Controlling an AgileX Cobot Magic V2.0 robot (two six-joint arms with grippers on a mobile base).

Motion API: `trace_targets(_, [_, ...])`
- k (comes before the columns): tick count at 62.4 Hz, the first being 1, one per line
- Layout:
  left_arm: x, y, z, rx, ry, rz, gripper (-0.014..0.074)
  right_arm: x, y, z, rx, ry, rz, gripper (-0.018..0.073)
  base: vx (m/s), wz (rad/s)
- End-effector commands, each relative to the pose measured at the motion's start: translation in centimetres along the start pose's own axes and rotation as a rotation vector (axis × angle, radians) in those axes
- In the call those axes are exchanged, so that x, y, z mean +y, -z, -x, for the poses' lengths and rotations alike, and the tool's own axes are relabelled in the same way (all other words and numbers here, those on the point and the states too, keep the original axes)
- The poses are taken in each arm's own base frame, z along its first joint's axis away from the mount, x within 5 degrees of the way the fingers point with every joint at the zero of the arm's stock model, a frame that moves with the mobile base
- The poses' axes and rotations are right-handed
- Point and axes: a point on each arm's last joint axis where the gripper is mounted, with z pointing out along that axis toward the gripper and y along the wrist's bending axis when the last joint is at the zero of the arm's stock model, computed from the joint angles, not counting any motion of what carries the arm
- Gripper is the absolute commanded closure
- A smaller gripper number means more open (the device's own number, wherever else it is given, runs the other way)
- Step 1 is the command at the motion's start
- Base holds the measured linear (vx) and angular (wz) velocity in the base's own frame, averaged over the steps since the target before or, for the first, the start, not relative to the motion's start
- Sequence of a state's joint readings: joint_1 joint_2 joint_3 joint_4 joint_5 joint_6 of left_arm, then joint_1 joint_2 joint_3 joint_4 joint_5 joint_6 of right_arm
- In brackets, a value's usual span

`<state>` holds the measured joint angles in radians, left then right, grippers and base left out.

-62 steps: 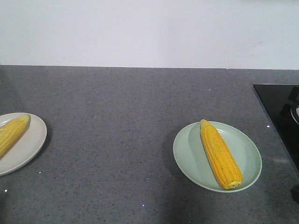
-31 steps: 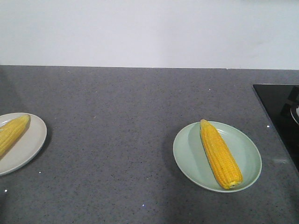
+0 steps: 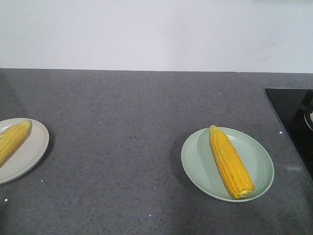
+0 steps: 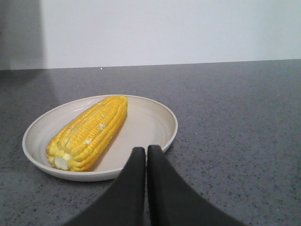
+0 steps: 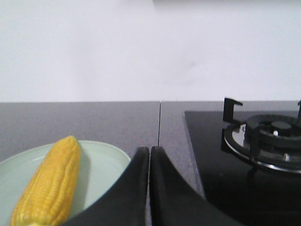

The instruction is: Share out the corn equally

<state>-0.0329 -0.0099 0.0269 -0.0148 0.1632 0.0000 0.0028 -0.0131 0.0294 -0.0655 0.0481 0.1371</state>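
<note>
One yellow corn cob (image 3: 231, 161) lies lengthwise on a pale green plate (image 3: 257, 152) at the right of the grey counter. Another corn cob (image 3: 12, 139) lies on a cream plate (image 3: 34, 147) at the left edge, partly cut off by the frame. In the left wrist view that corn cob (image 4: 89, 132) rests on the cream plate (image 4: 155, 117), and my left gripper (image 4: 146, 149) is shut and empty just in front of the plate's near rim. In the right wrist view my right gripper (image 5: 149, 149) is shut and empty beside the green plate (image 5: 106, 162) with its corn cob (image 5: 49, 186). Neither gripper shows in the front view.
A black gas hob (image 3: 293, 117) occupies the counter's right end, with its burner grate (image 5: 268, 136) close to my right gripper. A white wall (image 3: 156, 34) runs along the back of the counter.
</note>
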Motion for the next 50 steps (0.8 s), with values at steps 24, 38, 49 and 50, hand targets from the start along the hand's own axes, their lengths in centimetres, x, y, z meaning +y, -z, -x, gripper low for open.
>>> trace_targets(24, [0.00, 0.13, 0.63, -0.085, 0.010, 0.000, 0.0603, 0.10, 0.06, 0.71, -0.102, 0.023, 0.010, 0.0561, 0.00, 0.00])
trace_targets(38, [0.00, 0.13, 0.63, -0.085, 0.010, 0.000, 0.0603, 0.10, 0.06, 0.71, -0.102, 0.023, 0.010, 0.0561, 0.00, 0.00])
trace_targets(49, [0.00, 0.13, 0.63, -0.085, 0.010, 0.000, 0.0603, 0.09, 0.06, 0.65, -0.095, 0.023, 0.009, 0.0561, 0.00, 0.00])
trace_targets(50, [0.00, 0.13, 0.63, -0.085, 0.010, 0.000, 0.0603, 0.09, 0.06, 0.65, -0.095, 0.023, 0.009, 0.0561, 0.00, 0.00])
